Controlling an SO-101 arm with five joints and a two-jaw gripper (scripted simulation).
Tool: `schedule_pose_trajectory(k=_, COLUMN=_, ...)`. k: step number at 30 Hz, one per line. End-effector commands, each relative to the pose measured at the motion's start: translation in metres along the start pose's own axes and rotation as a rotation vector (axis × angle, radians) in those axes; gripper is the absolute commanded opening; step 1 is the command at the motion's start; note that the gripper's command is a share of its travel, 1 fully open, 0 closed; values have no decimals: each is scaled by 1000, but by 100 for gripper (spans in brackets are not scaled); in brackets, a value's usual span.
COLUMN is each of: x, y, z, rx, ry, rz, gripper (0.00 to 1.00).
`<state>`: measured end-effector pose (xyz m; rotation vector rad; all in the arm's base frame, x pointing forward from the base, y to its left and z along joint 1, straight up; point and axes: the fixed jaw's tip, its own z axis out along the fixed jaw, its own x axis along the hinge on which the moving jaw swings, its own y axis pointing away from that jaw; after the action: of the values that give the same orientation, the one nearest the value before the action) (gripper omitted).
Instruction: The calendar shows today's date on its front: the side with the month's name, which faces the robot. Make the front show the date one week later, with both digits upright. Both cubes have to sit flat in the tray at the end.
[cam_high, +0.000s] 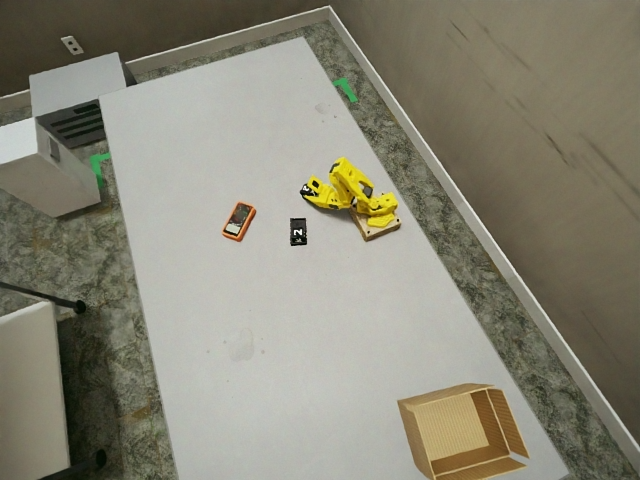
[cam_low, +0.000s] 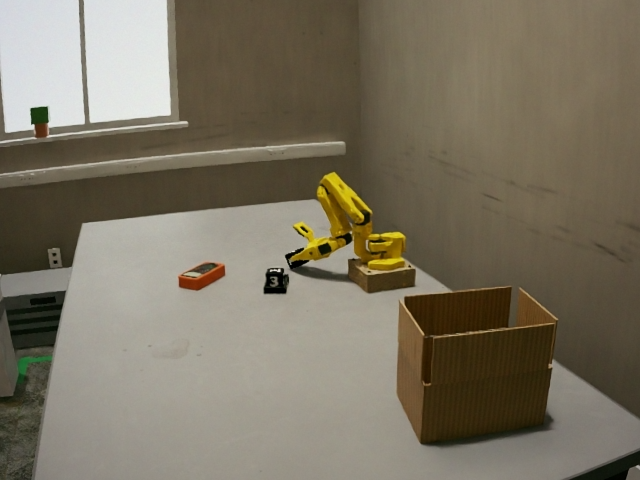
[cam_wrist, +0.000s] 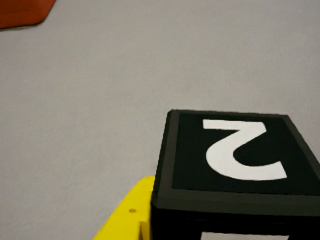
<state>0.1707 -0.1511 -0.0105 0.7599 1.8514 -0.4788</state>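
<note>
My gripper (cam_high: 308, 192) (cam_low: 292, 260) is shut on a black date cube (cam_wrist: 235, 165) and holds it a little above the table, to the left of the arm's base. In the wrist view the held cube fills the lower right with a white 2 on its top face, and my yellow jaw (cam_wrist: 125, 215) shows beside it. The black calendar tray (cam_high: 298, 222) (cam_low: 285, 282) lies on the table in front of the gripper. One cube (cam_high: 298, 234) (cam_low: 273, 281) sits in it, showing a 2 on top and a 3 on the side facing the exterior camera. The tray's front is hidden.
An orange hand-held meter (cam_high: 238, 221) (cam_low: 201, 274) (cam_wrist: 20, 10) lies left of the tray. An open cardboard box (cam_high: 460, 431) (cam_low: 473, 361) stands at the table's near right corner. The arm's wooden base block (cam_high: 376, 227) (cam_low: 381, 276) sits near the right edge.
</note>
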Motion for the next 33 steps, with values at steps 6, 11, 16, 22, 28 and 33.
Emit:
schedule_pose_trajectory(k=6, x=-2, y=-2, z=1, rx=8, ry=-16, rz=-3, gripper=5)
schedule_pose_trajectory(k=11, x=-2, y=-2, z=1, rx=8, ry=-16, rz=-3, gripper=19)
schedule_pose_trajectory(k=16, x=-2, y=-2, z=1, rx=8, ry=-16, rz=-3, gripper=24)
schedule_pose_trajectory(k=22, x=-2, y=-2, z=1, rx=8, ry=-16, rz=-3, gripper=24)
schedule_pose_trajectory(k=28, x=-2, y=-2, z=1, rx=8, ry=-16, rz=-3, gripper=26)
schedule_pose_trajectory(k=33, x=-2, y=-2, z=1, rx=8, ry=-16, rz=-3, gripper=30)
